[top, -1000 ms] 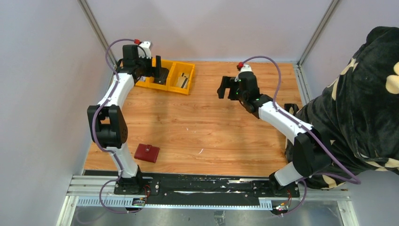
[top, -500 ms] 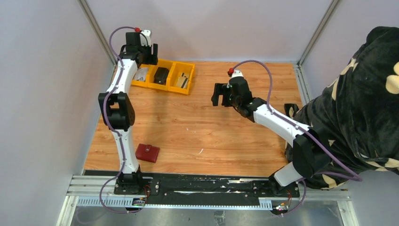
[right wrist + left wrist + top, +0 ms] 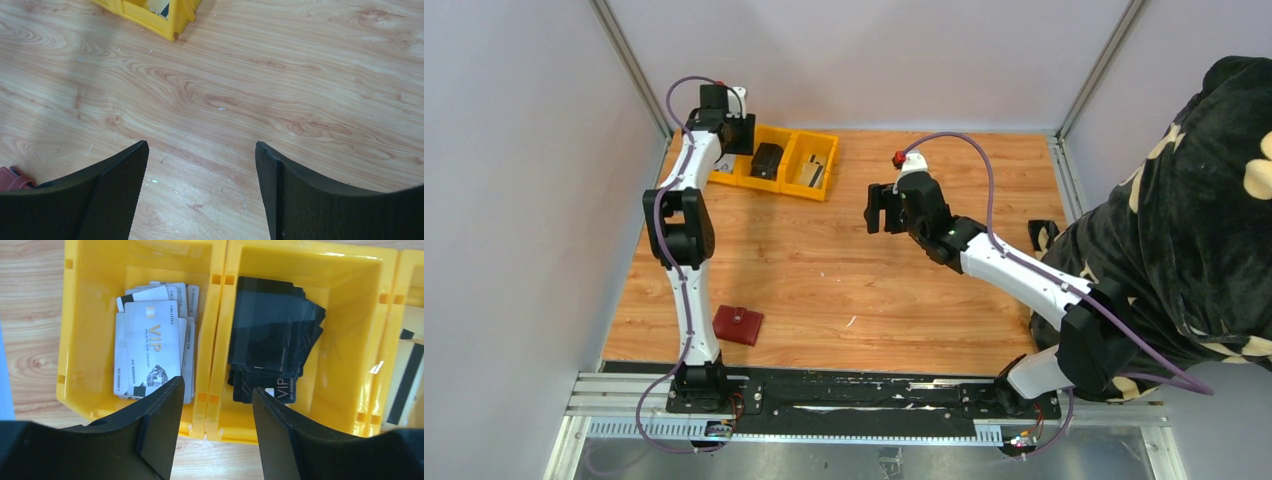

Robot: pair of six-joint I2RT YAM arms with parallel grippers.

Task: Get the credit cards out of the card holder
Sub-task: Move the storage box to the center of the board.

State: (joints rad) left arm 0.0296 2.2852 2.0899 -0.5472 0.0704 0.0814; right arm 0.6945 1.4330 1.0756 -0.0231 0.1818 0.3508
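Carrying table (image 3: 874,290): we are seeing it bearing everything below.
yellow bin (image 3: 218,330): sitting at the far left corner.
right gripper (image 3: 201,146): hovering over mid-surface, fingers apart.
left gripper (image 3: 217,390): hovering over the yellow bin, fingers apart.
card holder (image 3: 738,325): lying folded shut near the near left corner.
credit cards (image 3: 150,355): lying stacked in the yellow bin, pale ones beside dark ones.

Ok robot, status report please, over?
Left tool open above yellow three-compartment bin. Right tool open, empty. Dark red folding card holder closed, untouched. Nothing blocking it.
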